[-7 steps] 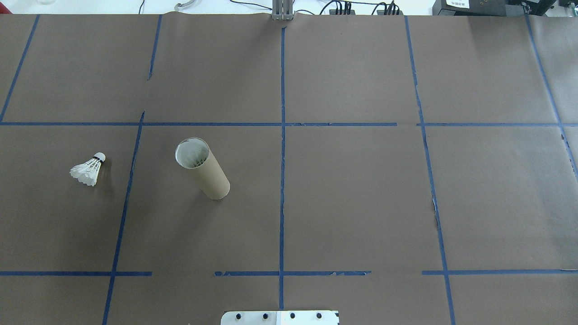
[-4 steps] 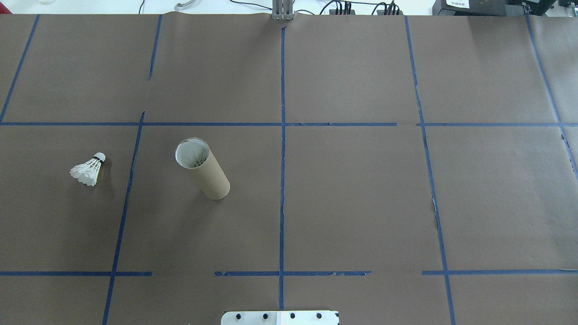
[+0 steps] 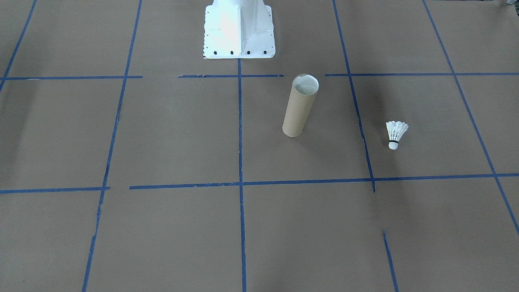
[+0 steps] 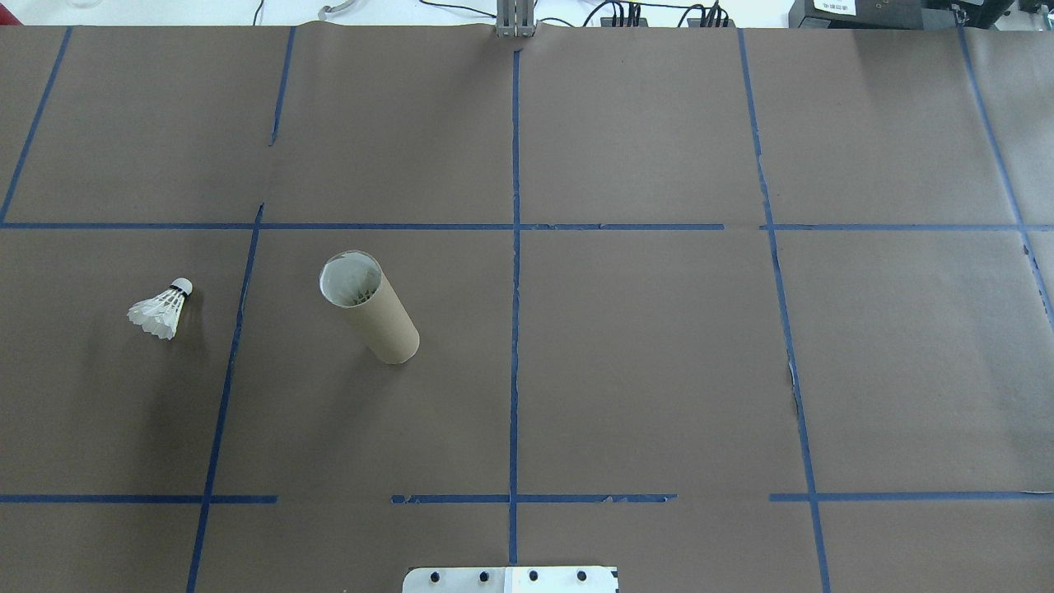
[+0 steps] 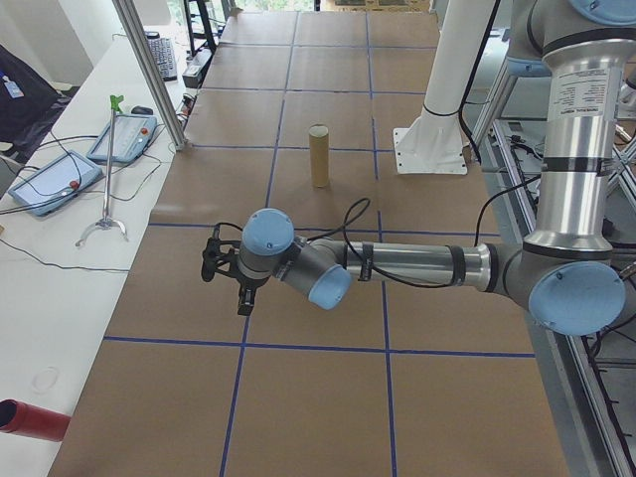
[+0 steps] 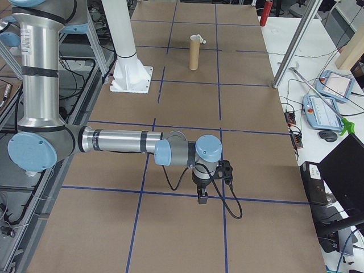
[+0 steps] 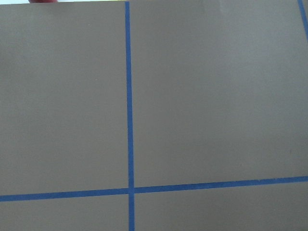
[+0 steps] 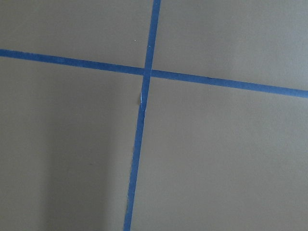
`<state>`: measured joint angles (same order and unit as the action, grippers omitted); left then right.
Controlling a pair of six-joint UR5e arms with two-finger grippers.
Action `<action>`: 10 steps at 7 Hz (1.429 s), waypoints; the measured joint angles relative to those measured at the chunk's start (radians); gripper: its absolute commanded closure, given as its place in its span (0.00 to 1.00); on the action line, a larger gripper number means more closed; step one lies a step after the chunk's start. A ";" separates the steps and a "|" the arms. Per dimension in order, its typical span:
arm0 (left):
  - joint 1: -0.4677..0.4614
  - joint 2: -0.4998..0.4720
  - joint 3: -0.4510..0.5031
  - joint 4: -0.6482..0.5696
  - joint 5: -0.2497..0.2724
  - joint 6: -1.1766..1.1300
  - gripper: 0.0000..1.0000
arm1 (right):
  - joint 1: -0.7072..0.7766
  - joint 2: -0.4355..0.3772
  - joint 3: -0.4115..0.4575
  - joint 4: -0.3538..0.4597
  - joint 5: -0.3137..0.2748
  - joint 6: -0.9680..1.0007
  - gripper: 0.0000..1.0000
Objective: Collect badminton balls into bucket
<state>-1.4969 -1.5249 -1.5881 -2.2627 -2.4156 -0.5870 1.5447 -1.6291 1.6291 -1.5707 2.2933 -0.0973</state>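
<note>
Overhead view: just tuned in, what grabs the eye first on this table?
A tall cardboard tube stands upright left of the centre tape line, mouth open. A lone white shuttlecock lies on the paper further left, apart from the tube, across a blue line. Neither arm reaches into this view.

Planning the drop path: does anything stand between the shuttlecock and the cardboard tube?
Nothing visible does. The shuttlecock lies on bare brown paper, apart from the upright tube; only a flat blue tape line runs between them. The tube's mouth is open.
</note>
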 measured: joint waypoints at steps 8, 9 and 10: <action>0.690 0.230 -0.178 -0.641 0.544 -1.464 0.00 | 0.000 0.000 0.000 0.000 0.000 0.001 0.00; 0.742 0.203 -0.153 -0.638 0.600 -1.526 0.00 | 0.000 0.000 0.000 0.000 0.000 0.001 0.00; 0.776 0.174 -0.123 -0.634 0.622 -1.572 0.00 | 0.000 0.000 0.000 0.000 0.000 0.001 0.00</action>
<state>-0.7208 -1.3513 -1.7116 -2.8967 -1.7931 -2.1590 1.5447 -1.6291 1.6291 -1.5708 2.2933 -0.0967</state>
